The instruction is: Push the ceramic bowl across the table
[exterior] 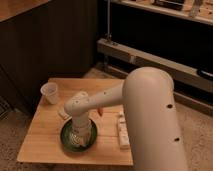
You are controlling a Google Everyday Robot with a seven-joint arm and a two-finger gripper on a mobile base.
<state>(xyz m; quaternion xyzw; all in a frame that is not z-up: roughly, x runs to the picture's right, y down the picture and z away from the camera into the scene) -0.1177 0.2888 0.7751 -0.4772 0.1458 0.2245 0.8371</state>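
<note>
The bowl sits upright near the table's front edge — gripper over it, grip unreadable — cup well behind.

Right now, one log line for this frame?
gripper: down inside glossy dark-green ceramic bowl | bowl: near front edge of light wooden plank table | translucent plastic cup: back-left

You will find no writing, label, brand, number or sign that can be read anywhere here. The gripper hangs over the bowl at the near edge of the table, and none of the three bears a mark you can read. The cup and the arm are likewise plain.
</note>
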